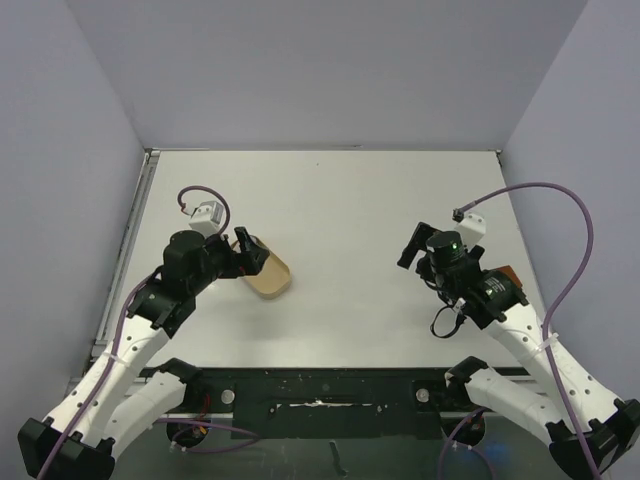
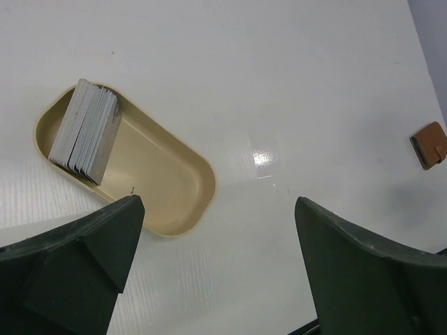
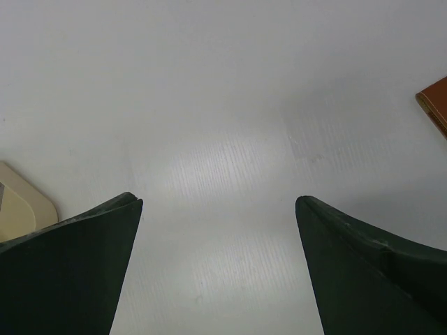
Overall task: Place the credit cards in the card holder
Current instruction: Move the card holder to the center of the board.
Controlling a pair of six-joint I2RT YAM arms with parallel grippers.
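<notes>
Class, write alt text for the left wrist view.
A stack of cards leans at one end of a tan oblong tray on a white table. A small brown wallet lies far right. The left gripper hangs open below.

The table (image 1: pixel 350 200) is open across the middle and far side. At left, the tray (image 2: pixel 164 178) rims the cards (image 2: pixel 84 129) (stacked at one end, reachable from above). The wallet (image 2: pixel 429 145) lies close beside the right arm (image 1: pixel 500 295), perhaps partly under it.
</notes>
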